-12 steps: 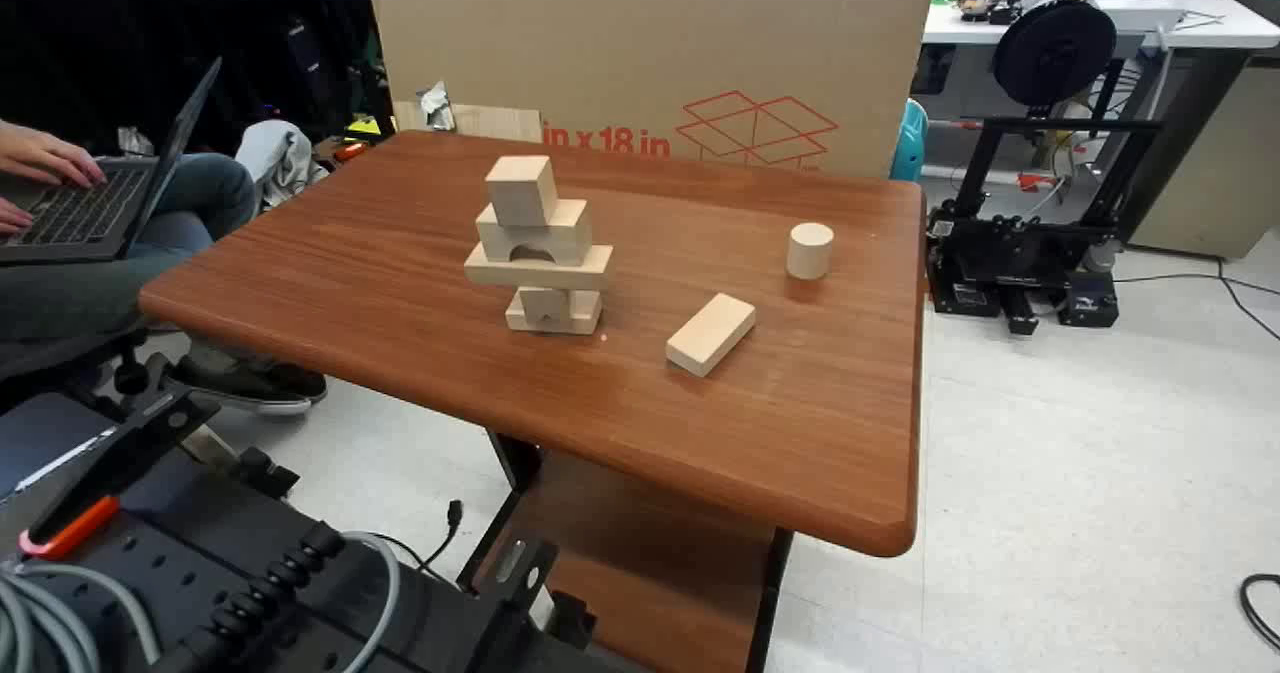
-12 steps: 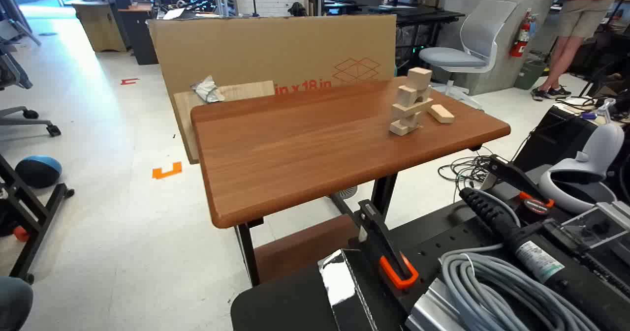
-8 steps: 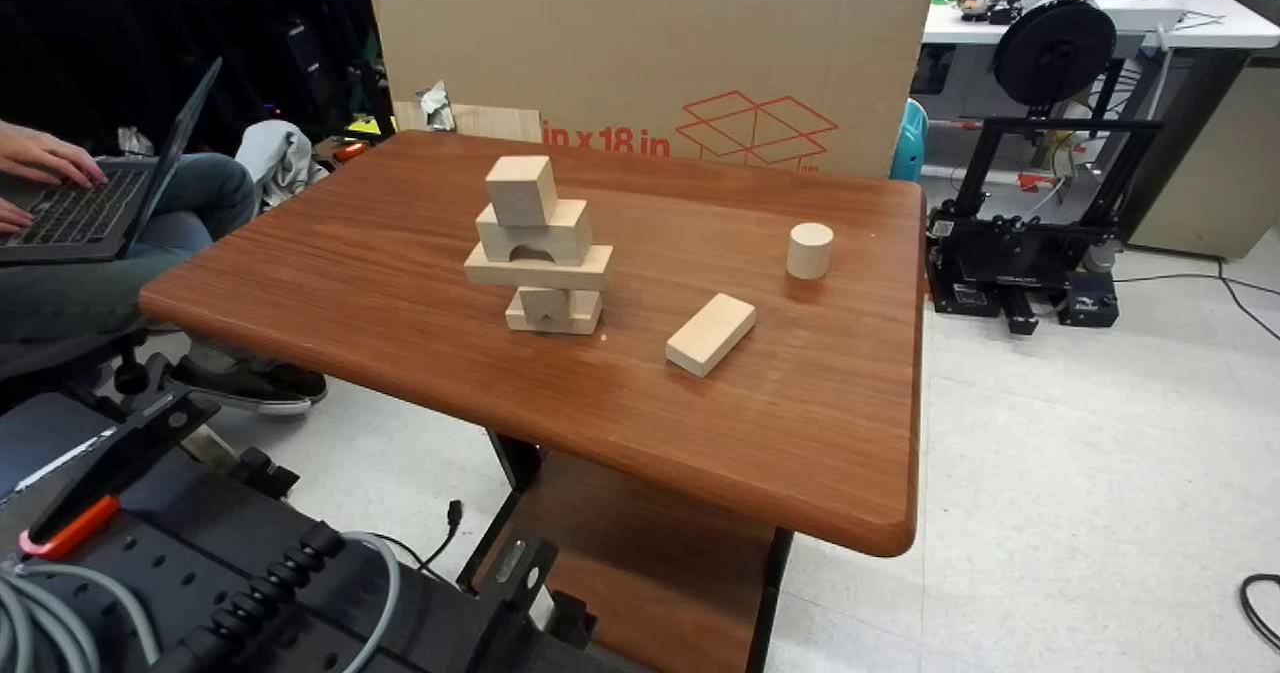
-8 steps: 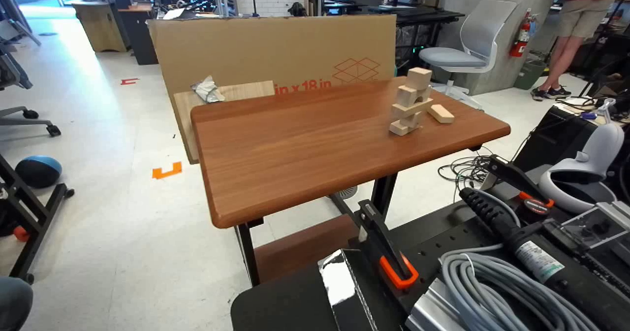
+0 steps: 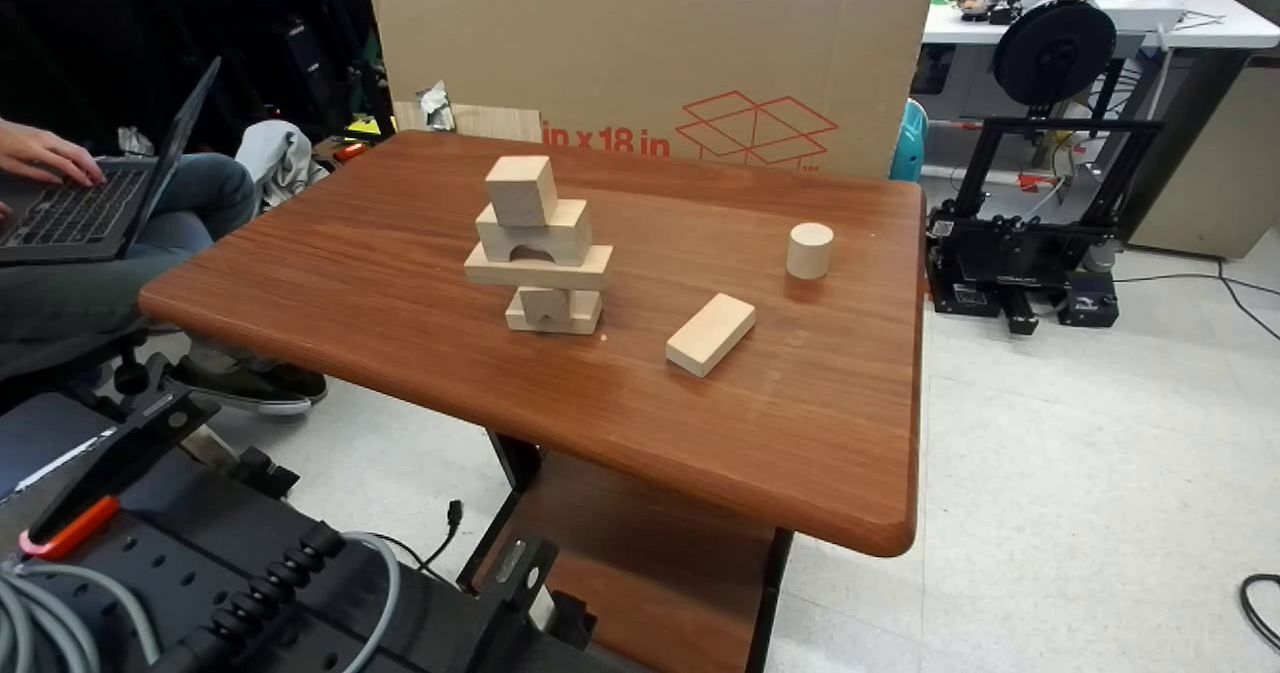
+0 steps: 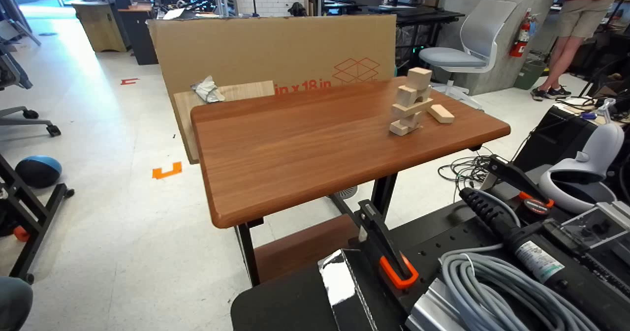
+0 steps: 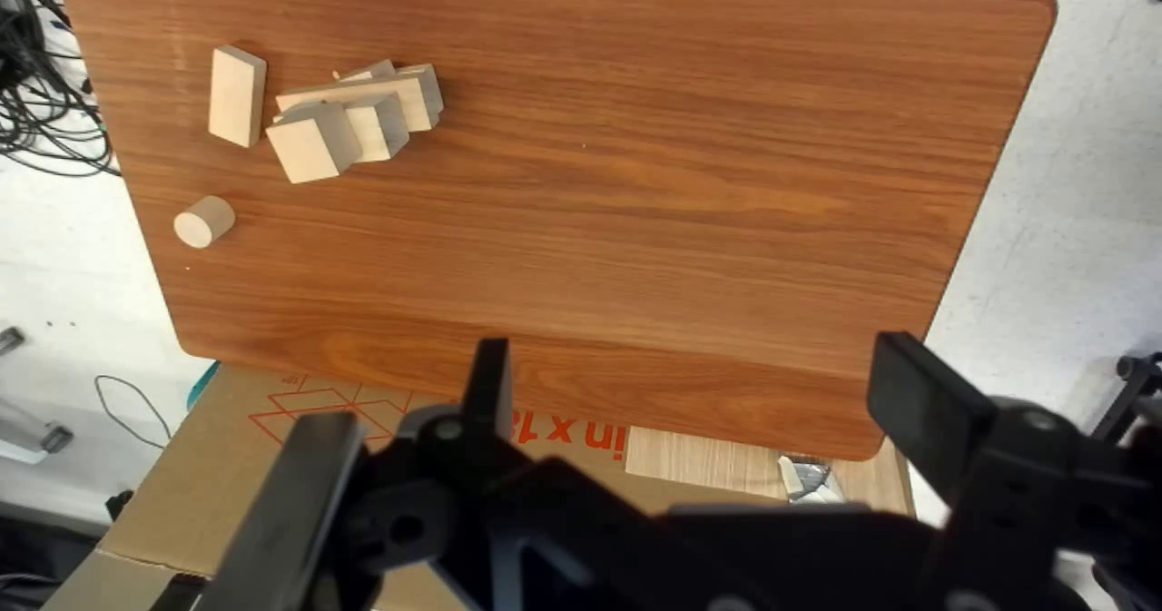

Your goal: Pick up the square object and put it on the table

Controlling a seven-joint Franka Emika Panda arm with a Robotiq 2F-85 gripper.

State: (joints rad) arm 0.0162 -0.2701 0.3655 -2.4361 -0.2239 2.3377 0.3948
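Observation:
The square object, a pale wood cube [image 5: 521,193], sits on top of a stack of wooden blocks on the table [image 5: 380,253]. The cube also tops the stack in an exterior view [image 6: 419,79]. In the wrist view the cube [image 7: 306,152] is at the upper left, on the same stack, above the reddish-brown table [image 7: 681,193]. My gripper [image 7: 696,346] shows only in the wrist view. It is open and empty, its fingers wide apart at the lower part of the picture, well away from the cube. The arm is outside both exterior views.
A flat rectangular block [image 5: 711,335] and a short cylinder [image 5: 809,251] stand beside the stack. An arch block [image 5: 535,233] and a long plank [image 5: 538,268] lie under the cube. A large cardboard sheet [image 6: 275,50] stands along one table edge. A person with a laptop [image 5: 85,203] sits nearby.
The blocks, stack and table have not moved. Only the seated person's hands on the laptop have shifted slightly. The wrist view has no earlier frame.

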